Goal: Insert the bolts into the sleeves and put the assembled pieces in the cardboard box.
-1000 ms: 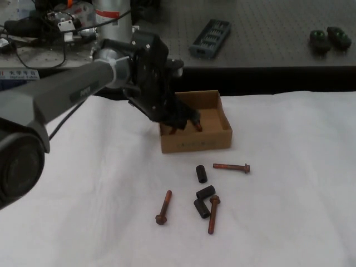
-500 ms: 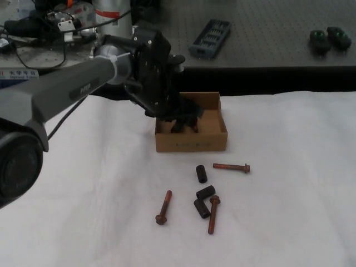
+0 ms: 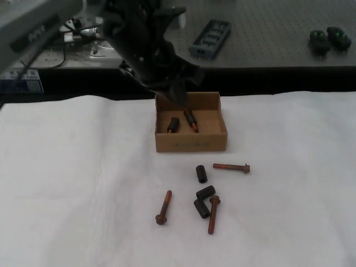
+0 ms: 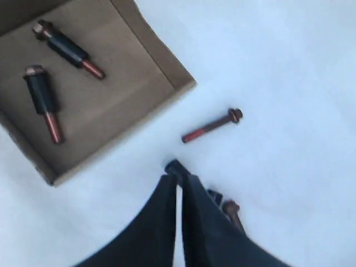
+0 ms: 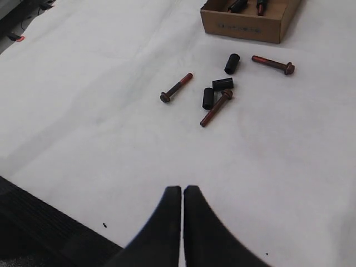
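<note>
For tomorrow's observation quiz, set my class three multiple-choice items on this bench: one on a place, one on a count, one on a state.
1. Where do the assembled pieces lie? A outside the box; B inside it; C on its rim.
2. How many loose bolts lie on the cloth? A two; B three; C five.
3. The right gripper is: A wide open; B shut on a bolt; C shut, empty.

Answers: 1 B, both rest on the box's floor. 2 B, three lie among the sleeves in front of the box. 3 C, its fingers meet with nothing between them.
</note>
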{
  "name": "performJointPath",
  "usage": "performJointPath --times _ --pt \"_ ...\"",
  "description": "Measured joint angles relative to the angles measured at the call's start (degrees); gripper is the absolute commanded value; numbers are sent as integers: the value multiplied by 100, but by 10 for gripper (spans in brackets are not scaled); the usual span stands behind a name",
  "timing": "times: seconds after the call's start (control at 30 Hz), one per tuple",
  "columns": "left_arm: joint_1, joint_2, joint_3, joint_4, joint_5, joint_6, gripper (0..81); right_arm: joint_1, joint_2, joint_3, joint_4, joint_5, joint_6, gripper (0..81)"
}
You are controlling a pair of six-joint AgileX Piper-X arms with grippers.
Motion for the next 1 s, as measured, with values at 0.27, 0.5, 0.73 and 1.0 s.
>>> performJointPath --times 0.27,0.5,0.73,1.0 --pt "-44 -867 303 488 -124 299 7 0 0 0 11 28 0 19" --pt "-283 -2461 1407 590 -377 250 7 0 0 0 7 94 -23 19" --pt "-813 -4446 3328 562 -881 -3 7 0 0 0 7 128 -40 19" --pt "-1152 -6806 5936 -251 -1032 -1190 7 0 0 0 7 128 -40 19"
